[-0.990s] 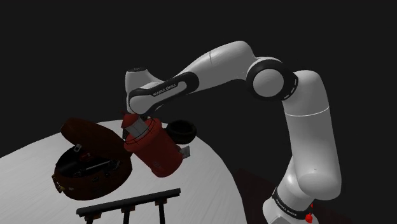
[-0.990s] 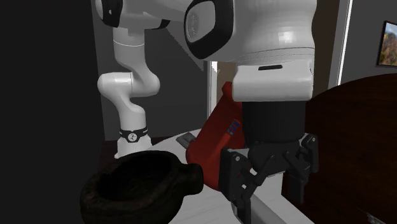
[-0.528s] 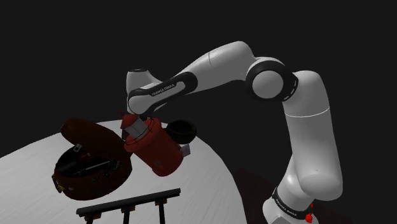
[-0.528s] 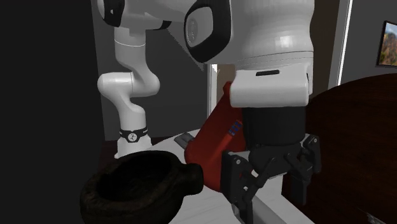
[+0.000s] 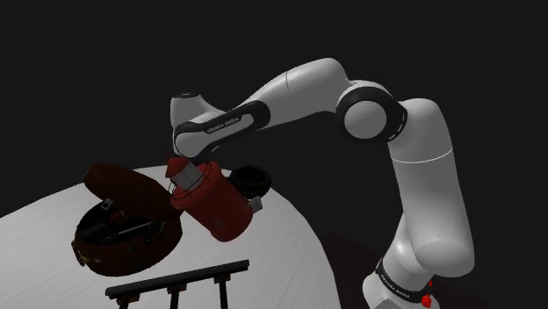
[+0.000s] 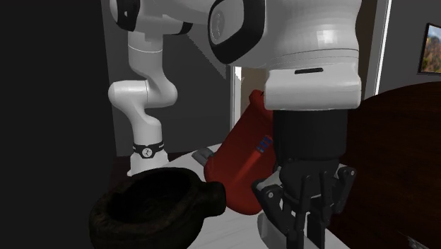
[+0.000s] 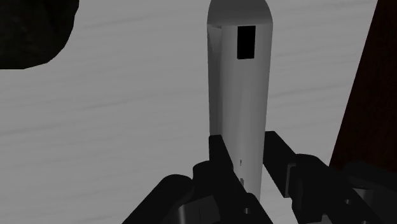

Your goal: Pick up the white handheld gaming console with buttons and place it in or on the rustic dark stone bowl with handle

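Pale grey and slab-shaped, the one handheld console (image 7: 240,95) lay on the whitish tabletop (image 7: 127,127), and my black claw (image 7: 247,145) clasped its near end between close-set fingers. I counted one dark stone bowl with handle (image 6: 152,209) nearby, one red canister (image 6: 240,166) and one brown hinged case (image 5: 123,219). A grey wall (image 6: 191,85) stood behind.

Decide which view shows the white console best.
The wrist view: the console runs full-length, clasped by the tool. The second exterior view shows a pale corner; the shoulder view, none of it past the red object.
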`<state>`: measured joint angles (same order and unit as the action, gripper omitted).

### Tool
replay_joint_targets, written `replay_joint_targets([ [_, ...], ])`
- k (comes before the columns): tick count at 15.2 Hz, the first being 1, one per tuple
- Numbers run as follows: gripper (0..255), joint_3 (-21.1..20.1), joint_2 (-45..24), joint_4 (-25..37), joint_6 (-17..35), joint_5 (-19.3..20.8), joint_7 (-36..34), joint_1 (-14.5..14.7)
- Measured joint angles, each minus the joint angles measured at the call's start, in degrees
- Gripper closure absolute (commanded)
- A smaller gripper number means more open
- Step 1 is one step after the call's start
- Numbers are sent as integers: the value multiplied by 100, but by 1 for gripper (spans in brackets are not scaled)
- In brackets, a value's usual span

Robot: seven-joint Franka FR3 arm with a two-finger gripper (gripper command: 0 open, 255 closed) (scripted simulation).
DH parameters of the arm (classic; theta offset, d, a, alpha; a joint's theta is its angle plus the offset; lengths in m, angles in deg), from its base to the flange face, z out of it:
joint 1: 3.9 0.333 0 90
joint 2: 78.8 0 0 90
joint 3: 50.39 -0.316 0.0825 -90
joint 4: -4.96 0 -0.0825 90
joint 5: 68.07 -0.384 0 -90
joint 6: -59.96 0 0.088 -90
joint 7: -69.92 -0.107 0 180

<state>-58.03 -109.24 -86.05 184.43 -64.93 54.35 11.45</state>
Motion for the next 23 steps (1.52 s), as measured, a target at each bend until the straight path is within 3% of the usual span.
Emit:
replay_joint_targets([
  [3,255,1,-54,88,-70,1,16,-6],
  [6,255,3,164,-275,122,-213,37,19],
  [23,255,28,503,159,-916,-123,107,63],
])
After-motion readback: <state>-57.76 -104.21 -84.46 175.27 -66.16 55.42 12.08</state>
